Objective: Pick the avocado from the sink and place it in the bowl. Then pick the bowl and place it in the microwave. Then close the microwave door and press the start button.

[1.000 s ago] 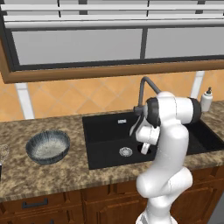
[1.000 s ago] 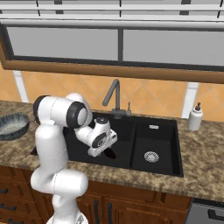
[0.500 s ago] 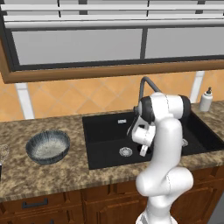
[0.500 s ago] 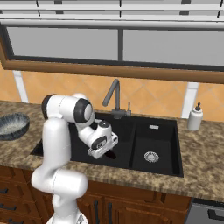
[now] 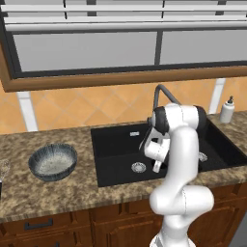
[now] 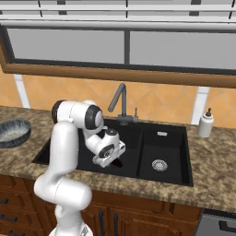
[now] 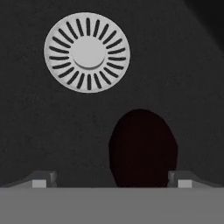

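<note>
First step in hand — the pincer point(image 7: 109, 181), spread wide and holding nothing, hangs low in the sink point(image 5: 116, 144) over the avocado point(image 7: 142, 146), which lies on the basin floor near the drain point(image 7: 87, 52) — next, I judge, descend to straddle it and close.

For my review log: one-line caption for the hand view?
Open gripper over the small near-black egg-shaped avocado on the black sink floor, beside the round steel drain.

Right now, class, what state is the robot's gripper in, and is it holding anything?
Gripper: open and empty, its fingertips spread on either side of the avocado on the sink floor.
</note>
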